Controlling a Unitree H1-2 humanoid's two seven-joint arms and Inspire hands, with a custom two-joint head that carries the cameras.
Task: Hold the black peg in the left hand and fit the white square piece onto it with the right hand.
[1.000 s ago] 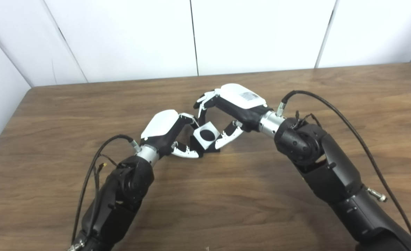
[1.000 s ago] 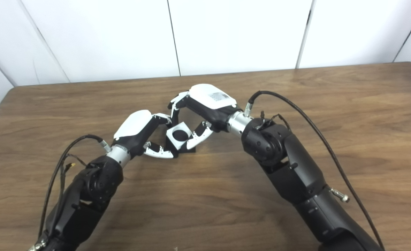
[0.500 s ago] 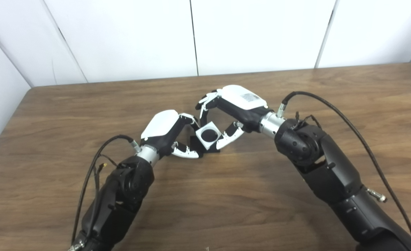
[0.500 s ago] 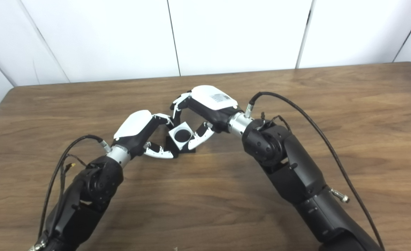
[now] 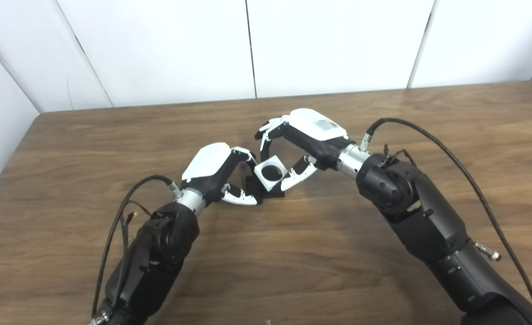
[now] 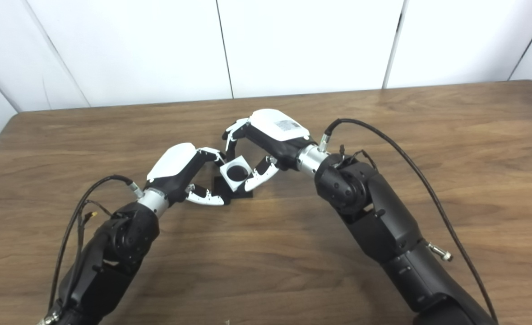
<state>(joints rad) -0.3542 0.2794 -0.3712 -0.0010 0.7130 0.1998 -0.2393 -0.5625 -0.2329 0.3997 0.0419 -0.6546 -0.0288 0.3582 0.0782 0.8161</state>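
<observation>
White square piece (image 5: 270,172) has lifted a touch and slid right at frame centre, right hand (image 5: 304,135) pinching it between fingers and thumb, round hole over the black peg (image 5: 260,188). Left hand (image 5: 214,169) stays clamped on the peg's base on the wooden table (image 5: 67,149). Seating looks unfinished, alignment being corrected.

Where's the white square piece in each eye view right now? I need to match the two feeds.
Left eye view: white square piece just left of centre, between the two hands, its round hole facing the camera.
Right eye view: the same piece sits further left in the picture, over the black peg's base.
Shared landmark: the right hand, whose fingers and thumb flank the piece in both views.
</observation>
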